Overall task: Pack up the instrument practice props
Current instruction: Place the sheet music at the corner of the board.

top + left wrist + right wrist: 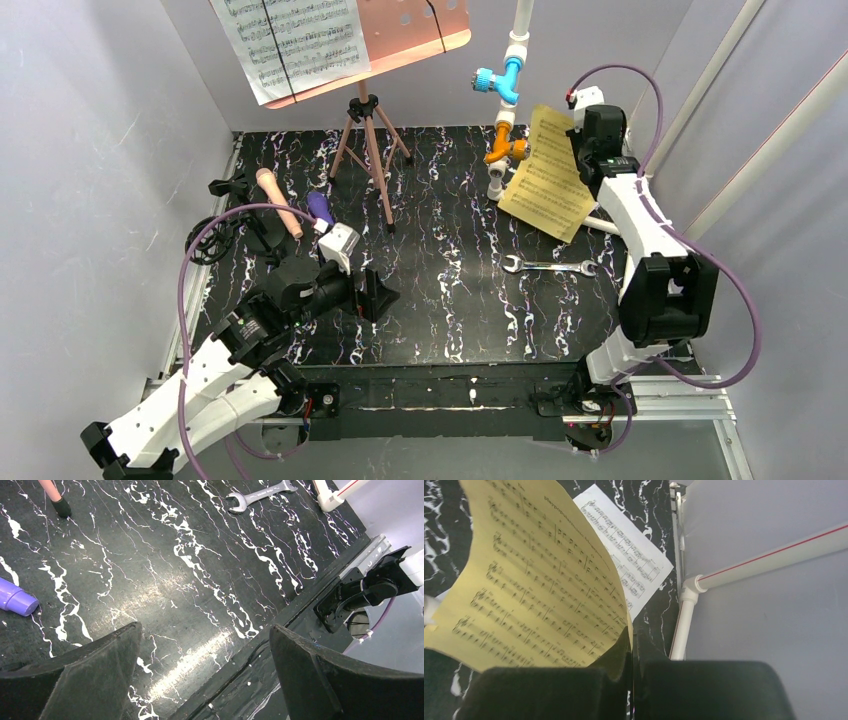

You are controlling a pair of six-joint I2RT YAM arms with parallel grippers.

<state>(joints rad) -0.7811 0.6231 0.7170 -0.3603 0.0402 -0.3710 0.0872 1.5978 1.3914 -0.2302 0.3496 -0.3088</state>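
1. Notation covers the yellow music sheet, which hangs curled above the far right of the table. The right gripper has its jaws pressed together on the sheet's edge.
2. A white music sheet lies flat on the table under the yellow one, close to the right wall. The top view hides it behind the yellow paper.
3. The white pipe stands upright just left of the yellow sheet, with its blue valve above its orange valve. The sheet's left edge overlaps the pipe in the top view. I cannot tell whether they touch.
4. The silver wrench lies flat on the table, nearer than the held sheet and apart from it.
5. At the back centre, the salmon-pink music rest stands on its tripod legs. Another white sheet sits on the left part of the rest.
6. On the left side, the peach microphone and the purple microphone lie near each other. A black mic holder is just beside the peach one.
7. The left gripper hangs low over bare table near the purple microphone. Its jaws are spread wide with nothing between them.
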